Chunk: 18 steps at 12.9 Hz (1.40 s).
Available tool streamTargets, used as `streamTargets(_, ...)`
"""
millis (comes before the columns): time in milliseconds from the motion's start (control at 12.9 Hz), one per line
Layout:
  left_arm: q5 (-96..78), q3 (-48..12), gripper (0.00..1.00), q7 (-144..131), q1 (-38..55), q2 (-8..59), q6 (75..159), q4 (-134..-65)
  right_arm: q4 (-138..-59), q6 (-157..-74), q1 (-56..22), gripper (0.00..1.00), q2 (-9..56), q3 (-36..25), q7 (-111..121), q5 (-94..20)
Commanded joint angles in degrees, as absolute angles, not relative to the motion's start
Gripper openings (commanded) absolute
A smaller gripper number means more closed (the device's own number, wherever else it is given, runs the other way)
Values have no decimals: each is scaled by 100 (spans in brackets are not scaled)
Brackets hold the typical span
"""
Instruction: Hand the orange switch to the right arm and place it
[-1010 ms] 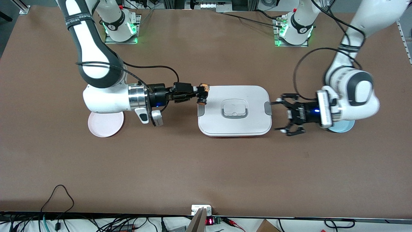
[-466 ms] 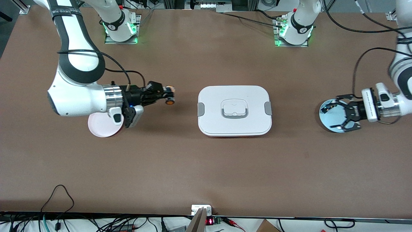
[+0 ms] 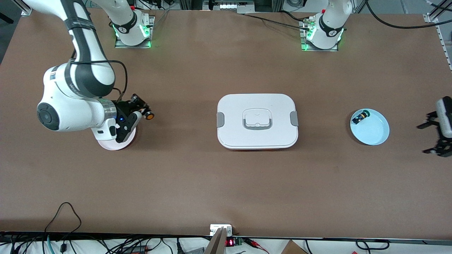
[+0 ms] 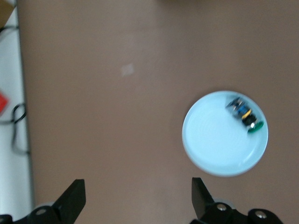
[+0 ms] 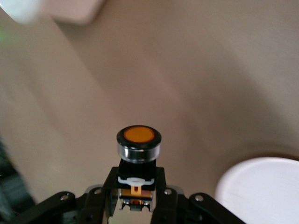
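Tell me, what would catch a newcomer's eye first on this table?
Probably the big white lidded box in the middle of the brown table. Next, the right gripper, shut on the tiny orange switch, beside a pink plate. At the left arm's end, a green-capped button lies on a pale blue plate.

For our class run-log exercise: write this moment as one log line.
right gripper: shut on tiny orange-capped black switch, above pink round plate | left gripper: open, empty, at its table end | green-capped button: on light blue plate
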<state>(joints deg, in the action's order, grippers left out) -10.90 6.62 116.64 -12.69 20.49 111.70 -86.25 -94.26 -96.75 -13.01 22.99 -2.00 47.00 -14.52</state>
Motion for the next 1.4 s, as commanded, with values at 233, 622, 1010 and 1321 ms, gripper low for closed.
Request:
streamTargets(233, 9, 615, 100, 8944, -1011, 1987, 10119, -7436, -10694, -12010, -906, 24, 2329, -141, 6949, 334)
streamTargets(622, 9, 580, 100, 4956, -660, 1741, 8932, -7295, -11416, -13138, -581, 24, 2364, -132, 7663, 1080)
streamTargets(1010, 9, 492, 100, 737, 51, 1275, 7815, -7479, -11671, -13604, -325, 24, 2601, -141, 7910, 1230)
streamTargets(1321, 18, 492, 100, -210, 448, 520, 8251, -8654, -11839, -13852, -229, 67, 2681, -132, 7832, 1213)
